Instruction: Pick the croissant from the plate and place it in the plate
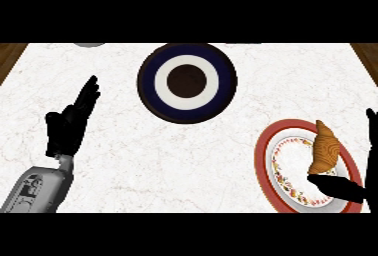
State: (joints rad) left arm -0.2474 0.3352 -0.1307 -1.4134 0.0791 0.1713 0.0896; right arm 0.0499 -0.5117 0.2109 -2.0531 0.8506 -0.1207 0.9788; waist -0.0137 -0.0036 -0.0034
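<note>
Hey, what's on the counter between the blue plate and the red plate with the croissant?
Nothing. In the head view, only bare white counter lies between the blue plate and the red plate holding the croissant.

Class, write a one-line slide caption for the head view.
Right hand beside the croissant on the red-rimmed plate; blue-ringed plate lies beyond, left hand rests open.

The counter (184, 150) looks like smooth white marble with faint veins, bordered by brown wood (10, 56). The dark blue plate (150, 95) and the red-rimmed plate (263, 150) look like smooth ceramic. The croissant (325, 150) has a ridged, golden-brown crust. The left hand (68, 127) is matt black, and its forearm (37, 190) looks like grey metal.
</note>
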